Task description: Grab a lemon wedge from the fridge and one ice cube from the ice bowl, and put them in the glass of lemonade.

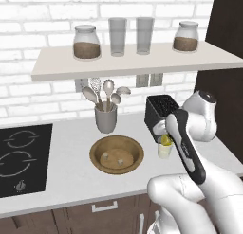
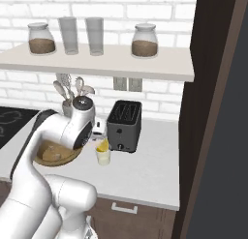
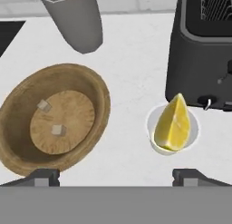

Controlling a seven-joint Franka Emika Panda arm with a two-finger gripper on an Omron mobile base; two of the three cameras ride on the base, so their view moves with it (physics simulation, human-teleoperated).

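The wedge (image 3: 172,124) sits in the glass (image 3: 156,147) beside the bowl (image 3: 97,89), with the gripper (image 3: 116,177) spread wide above

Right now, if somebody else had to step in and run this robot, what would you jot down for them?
Gripper: open, holding nothing, hanging over the counter between the bowl and the glass.
Lemon wedge: already resting in the glass of lemonade, which stands just in front of the toaster.
Ice bowl: on the counter beside the glass, with two ice cubes lying in it.
Done: the lemon step.
Left: pick up one ice cube from the bowl and drop it into the glass.
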